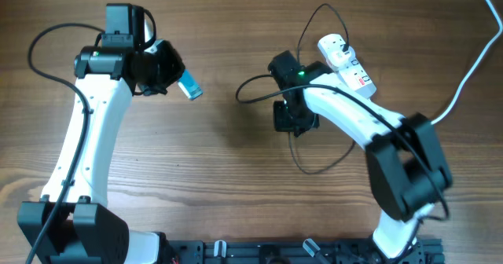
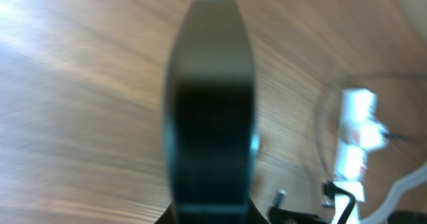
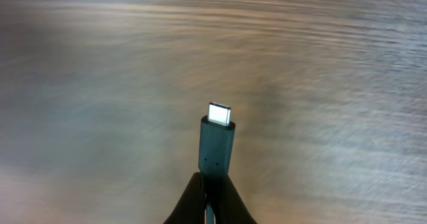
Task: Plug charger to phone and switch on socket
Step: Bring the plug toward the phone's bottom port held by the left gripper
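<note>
My left gripper [image 1: 174,77] is shut on the phone [image 1: 189,86], whose turquoise end sticks out toward the table's middle. In the left wrist view the phone [image 2: 210,111] is a blurred dark slab filling the centre. My right gripper [image 1: 288,116] is shut on the charger's connector [image 3: 217,143], its metal tip pointing away over bare wood. The thin black charger cable [image 1: 314,166] loops around the right arm. The white socket [image 1: 348,62] lies at the back right, partly under the right arm, and also shows in the left wrist view [image 2: 353,141].
The socket's thick white cord [image 1: 471,67] runs off the back right corner. The wooden table [image 1: 228,177] spreads between the two arms. The arm bases stand at the front edge.
</note>
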### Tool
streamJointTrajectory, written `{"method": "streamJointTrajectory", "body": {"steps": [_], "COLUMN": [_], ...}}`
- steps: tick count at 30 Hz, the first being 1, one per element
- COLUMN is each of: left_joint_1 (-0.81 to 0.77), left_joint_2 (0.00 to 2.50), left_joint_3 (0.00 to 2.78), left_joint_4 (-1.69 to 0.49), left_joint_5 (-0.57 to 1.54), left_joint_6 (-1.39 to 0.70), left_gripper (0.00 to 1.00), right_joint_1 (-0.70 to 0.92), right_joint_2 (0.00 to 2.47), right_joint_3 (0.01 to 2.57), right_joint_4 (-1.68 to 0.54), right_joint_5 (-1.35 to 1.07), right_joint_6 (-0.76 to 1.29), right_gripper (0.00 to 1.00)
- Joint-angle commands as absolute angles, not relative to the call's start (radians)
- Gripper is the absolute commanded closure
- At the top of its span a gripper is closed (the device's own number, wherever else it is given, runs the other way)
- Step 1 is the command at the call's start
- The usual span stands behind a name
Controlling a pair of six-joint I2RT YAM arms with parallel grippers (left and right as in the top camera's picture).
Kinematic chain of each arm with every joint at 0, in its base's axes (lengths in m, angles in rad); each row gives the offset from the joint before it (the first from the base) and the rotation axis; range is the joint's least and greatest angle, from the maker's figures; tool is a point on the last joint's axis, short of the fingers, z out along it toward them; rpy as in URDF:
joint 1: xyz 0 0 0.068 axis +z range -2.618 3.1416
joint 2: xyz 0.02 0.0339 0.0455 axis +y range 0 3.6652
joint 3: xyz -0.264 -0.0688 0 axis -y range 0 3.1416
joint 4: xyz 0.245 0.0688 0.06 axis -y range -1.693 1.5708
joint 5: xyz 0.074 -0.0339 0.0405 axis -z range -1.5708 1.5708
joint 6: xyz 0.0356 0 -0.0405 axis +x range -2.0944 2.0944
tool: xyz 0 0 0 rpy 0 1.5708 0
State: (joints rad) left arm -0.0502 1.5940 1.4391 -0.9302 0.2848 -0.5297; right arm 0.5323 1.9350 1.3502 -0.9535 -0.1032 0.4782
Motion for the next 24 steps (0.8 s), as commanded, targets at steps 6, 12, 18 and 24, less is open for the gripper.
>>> {"method": "streamJointTrajectory", "body": {"steps": [6,12,18,24], "left_joint_1": [-0.048,-0.049,-0.083,-0.134], "left_joint_2": [1.593,1.593,1.593,1.594], "left_joint_3": [1.439,1.439,1.439,1.439], "left_joint_4": [-0.685,-0.587,-0.59,-0.604], "left_joint_5": [0.972,1.189,1.189,1.188], "left_joint_6": [-0.418,-0.426,-0.414,-0.347], "left_gripper": [0.96,0.96,0.96,0.96], "right_joint_1": [0.548,0.622,0.71,0.712], "right_joint_2": [1.514,1.383,1.377,1.377], "right_joint_3": [1.382,1.382,1.382,1.417], "right_joint_4": [-0.962,-0.936,-0.91,-0.914], "right_joint_5": [-0.47,-0.469,-0.281,-0.249], "right_joint_6": [0.303,0.33,0.427,0.417], "right_gripper": [0.96,0.95,0.95,0.95]}}
